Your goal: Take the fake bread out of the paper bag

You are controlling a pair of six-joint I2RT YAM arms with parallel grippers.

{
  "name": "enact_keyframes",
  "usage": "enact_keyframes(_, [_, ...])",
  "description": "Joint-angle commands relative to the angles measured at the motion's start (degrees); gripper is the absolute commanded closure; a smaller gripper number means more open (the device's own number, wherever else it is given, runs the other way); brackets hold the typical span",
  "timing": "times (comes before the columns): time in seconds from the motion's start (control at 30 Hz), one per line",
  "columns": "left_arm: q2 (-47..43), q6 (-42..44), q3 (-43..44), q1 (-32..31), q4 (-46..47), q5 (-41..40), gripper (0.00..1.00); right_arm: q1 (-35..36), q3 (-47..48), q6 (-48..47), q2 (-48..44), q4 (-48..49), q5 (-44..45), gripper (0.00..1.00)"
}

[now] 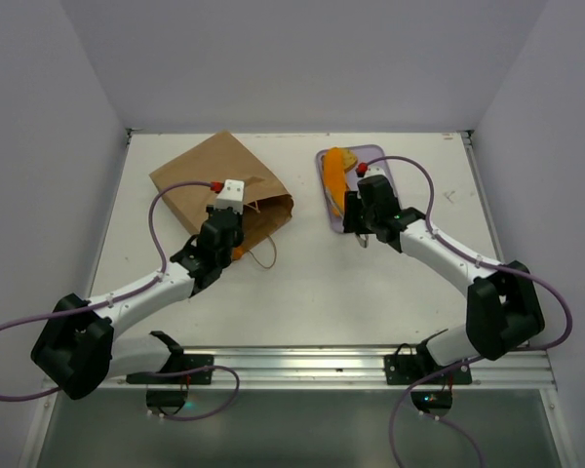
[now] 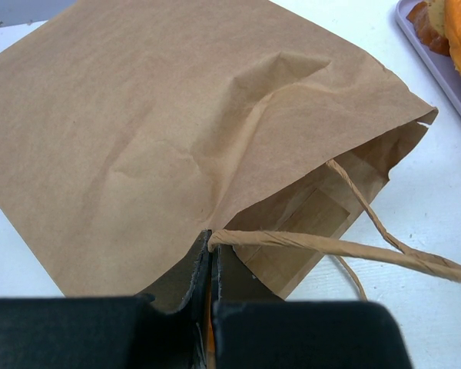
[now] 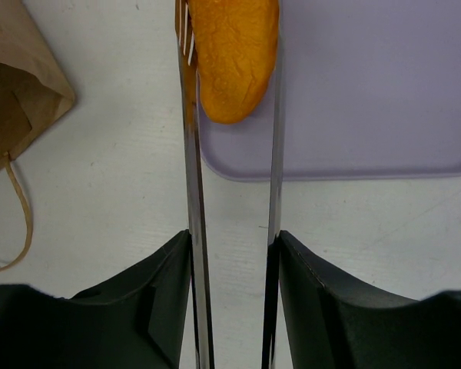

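- The paper bag [image 1: 200, 185] lies flat on the white table [image 1: 302, 283] at about ten o'clock in the top view. Its mouth faces four o'clock, toward the arms.
- The left gripper [image 2: 210, 261] is clamped tight on the bag's upper lip, just where a twisted paper handle [image 2: 330, 246] begins. That lip stands raised off the lower layer, so the brown inside shows.
- The left wrist view shows no bread inside the mouth. A thin orange sliver shows low between the fingers, but I cannot tell what it is.
- A lavender tray [image 1: 375, 156] sits at about one o'clock, well apart from the bag.
- The right gripper [image 3: 234, 242] is opening around a pair of metal tongs [image 3: 194, 192], one finger pressed against the outside of each blade. The blades run straight out toward twelve o'clock in the wrist view.
- A long orange-golden baguette [image 3: 234, 54] lies between the tong blades, its rounded end at the tray's near left corner. Whether the blades squeeze it or only flank it is unclear.
- A second, paler bread piece [image 1: 344, 156] rests on the tray at the baguette's far end.
- The bag's other handle [image 3: 19, 223] loops over the table at the right wrist view's nine o'clock.
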Motion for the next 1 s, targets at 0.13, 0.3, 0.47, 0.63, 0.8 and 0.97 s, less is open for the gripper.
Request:
enact_keyframes(0.13, [-1.2, -1.2, 1.4, 0.5, 0.6, -0.7, 1.00, -0.5, 1.5, 0.9, -1.5, 4.5, 0.0, 0.41])
enact_keyframes(0.3, [-1.2, -1.3, 1.5, 0.5, 0.6, -0.7, 1.00, -0.5, 1.3, 1.3, -2.6, 4.4, -0.8, 0.37])
enact_keyframes(0.47, [-1.3, -1.3, 1.4, 0.5, 0.6, -0.9, 1.00, -0.5, 1.3, 1.7, -3.5, 3.8, -1.7, 0.37])
enact_keyframes(0.63, [-1.3, -1.4, 1.4, 0.5, 0.6, -0.8, 1.00, -0.5, 1.5, 1.4, -4.6, 2.3, -1.8, 0.36])
enact_keyframes(0.8, [-1.6, -1.3, 1.4, 0.4, 0.4, -0.8, 1.00, -0.4, -1.4, 1.7, -5.4, 3.3, -1.7, 0.24])
enact_keyframes(0.97, [-2.1, -1.3, 0.8, 0.4, 1.3, -0.4, 1.00, -0.1, -5.1, 2.4, -8.1, 3.8, -3.1, 0.14])
